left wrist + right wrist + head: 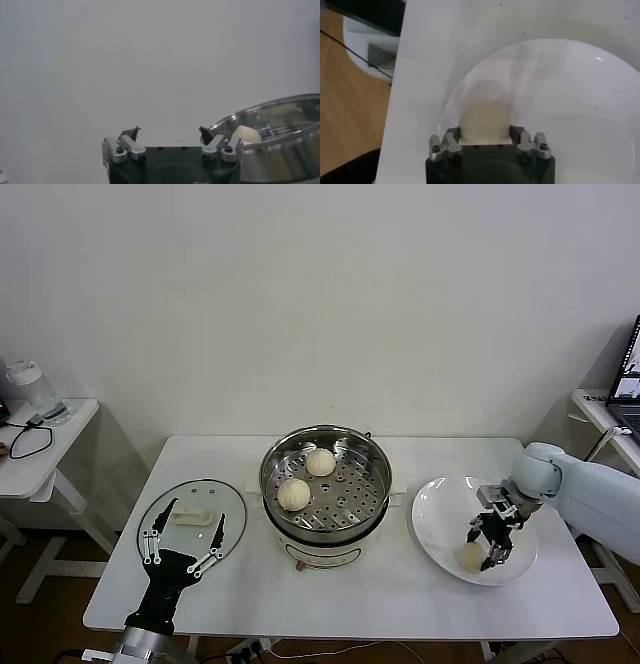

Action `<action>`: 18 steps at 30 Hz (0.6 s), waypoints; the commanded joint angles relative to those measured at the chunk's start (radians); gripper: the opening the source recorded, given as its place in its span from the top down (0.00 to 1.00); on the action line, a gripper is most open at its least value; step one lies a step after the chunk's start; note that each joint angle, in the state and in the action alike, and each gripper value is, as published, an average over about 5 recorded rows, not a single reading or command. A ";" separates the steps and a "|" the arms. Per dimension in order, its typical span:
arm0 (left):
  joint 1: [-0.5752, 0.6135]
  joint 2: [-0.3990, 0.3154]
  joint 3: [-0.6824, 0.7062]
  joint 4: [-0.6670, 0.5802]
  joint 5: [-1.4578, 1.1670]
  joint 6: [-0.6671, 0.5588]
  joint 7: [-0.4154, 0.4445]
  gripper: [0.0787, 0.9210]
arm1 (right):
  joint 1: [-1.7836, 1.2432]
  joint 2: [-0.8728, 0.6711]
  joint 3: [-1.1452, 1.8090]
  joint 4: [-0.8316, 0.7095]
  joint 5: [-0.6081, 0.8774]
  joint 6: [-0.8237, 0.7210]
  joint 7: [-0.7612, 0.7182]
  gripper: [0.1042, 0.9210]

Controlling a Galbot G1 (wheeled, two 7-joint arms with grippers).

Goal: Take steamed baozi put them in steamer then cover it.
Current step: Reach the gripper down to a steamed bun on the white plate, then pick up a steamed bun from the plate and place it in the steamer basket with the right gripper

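Steamed baozi: small cream-white domed bun, on the white plate; sits between the fingers of the right gripper, which close on its flanks, one finger either side; judged light, soft and easily dented, smooth skin likely a little tacky; best held low on the widest part with gentle pressure. Two more buns lie beyond the fingers, on the perforated tray of the steamer mid-bench. Cover: glass lid, flat on the bench, under the left gripper; its fingers spread wide, empty, idle.
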 commanded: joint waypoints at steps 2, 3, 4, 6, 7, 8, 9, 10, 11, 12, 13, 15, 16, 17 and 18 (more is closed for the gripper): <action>-0.002 0.003 0.002 -0.005 -0.001 0.000 0.000 0.12 | 0.348 0.053 -0.087 0.064 0.015 0.120 -0.041 0.34; -0.003 0.004 0.002 -0.006 -0.001 0.000 0.000 0.12 | 0.410 0.074 -0.116 0.071 0.025 0.150 -0.042 0.34; -0.003 0.004 0.003 -0.008 -0.001 0.000 0.000 0.12 | 0.462 0.096 -0.139 0.076 0.031 0.184 -0.043 0.34; -0.003 0.005 0.004 -0.009 -0.001 0.000 0.000 0.12 | 0.549 0.147 -0.176 0.093 0.043 0.243 -0.046 0.34; -0.003 0.005 0.004 -0.010 -0.001 0.000 0.000 0.12 | 0.585 0.177 -0.191 0.103 0.051 0.273 -0.046 0.34; -0.002 0.006 0.004 -0.011 -0.001 0.000 -0.001 0.12 | 0.611 0.205 -0.202 0.113 0.058 0.297 -0.047 0.34; -0.002 0.006 0.004 -0.011 -0.001 -0.001 -0.001 0.12 | 0.632 0.232 -0.210 0.125 0.065 0.318 -0.047 0.34; -0.002 0.007 0.005 -0.012 -0.001 -0.001 -0.001 0.12 | 0.647 0.261 -0.214 0.137 0.069 0.342 -0.046 0.34; -0.003 0.007 0.005 -0.013 -0.002 -0.001 -0.001 0.12 | 0.656 0.285 -0.216 0.149 0.068 0.363 -0.044 0.34; -0.003 0.007 0.006 -0.014 -0.002 -0.001 -0.001 0.12 | 0.661 0.306 -0.216 0.162 0.064 0.379 -0.041 0.34; -0.003 0.007 0.007 -0.015 -0.002 -0.001 -0.001 0.12 | 0.663 0.329 -0.217 0.177 0.060 0.395 -0.035 0.34; -0.003 0.006 0.008 -0.016 -0.002 -0.002 -0.001 0.12 | 0.660 0.368 -0.219 0.205 0.049 0.416 -0.024 0.34; -0.003 0.006 0.008 -0.017 -0.002 -0.002 -0.001 0.12 | 0.653 0.386 -0.219 0.219 0.037 0.427 -0.017 0.34; -0.002 0.006 0.008 -0.017 -0.003 -0.002 -0.001 0.12 | 0.644 0.403 -0.219 0.230 0.022 0.440 -0.011 0.34; -0.002 0.006 0.008 -0.017 -0.003 -0.002 -0.001 0.12 | 0.635 0.417 -0.217 0.240 0.003 0.453 -0.007 0.34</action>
